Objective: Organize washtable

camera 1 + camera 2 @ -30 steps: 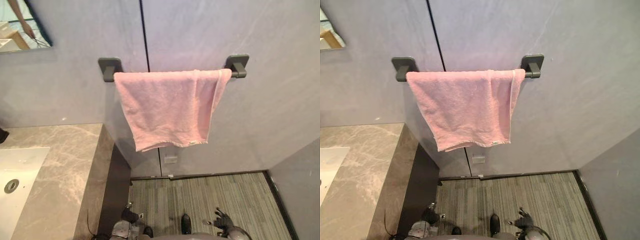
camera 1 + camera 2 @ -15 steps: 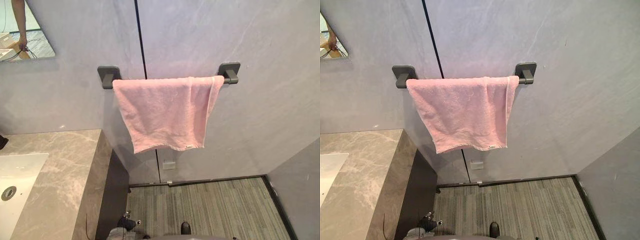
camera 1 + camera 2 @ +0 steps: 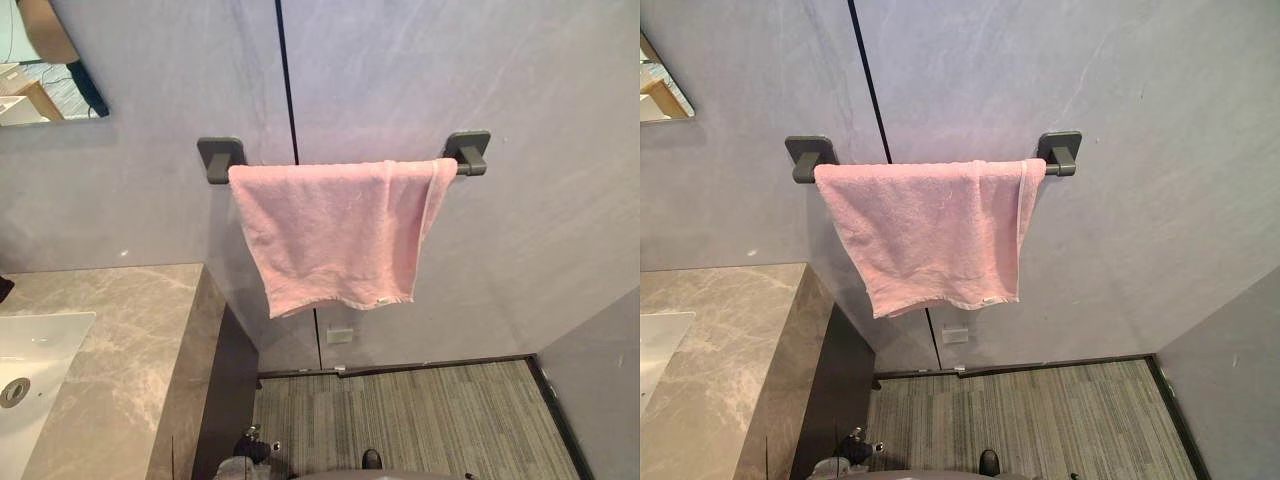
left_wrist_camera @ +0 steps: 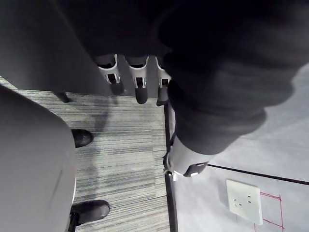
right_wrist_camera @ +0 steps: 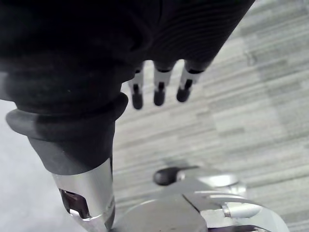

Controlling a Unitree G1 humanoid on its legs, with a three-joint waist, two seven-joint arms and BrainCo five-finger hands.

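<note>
Washtable (image 3: 130,340) of brown stone sits at 8 o'clock in the head view. A white sink (image 3: 35,350) is set into it by the picture's edge. A mirror (image 3: 45,60) is on the wall at 10 o'clock. In the middle, a dark bar (image 3: 221,157) is fixed to the grey wall. A pink towel (image 3: 335,230) hangs over it, spread wide, with its bottom edge slanting. A small white socket (image 3: 340,335) is on the wall at 6 o'clock from the towel. Striped grey floor (image 3: 420,410) lies at 5 o'clock. The left hand (image 4: 141,92) hangs over the floor, fingers straight and apart, holding nothing. The right hand (image 5: 159,94) hangs the same way, fingers loose and empty.
</note>
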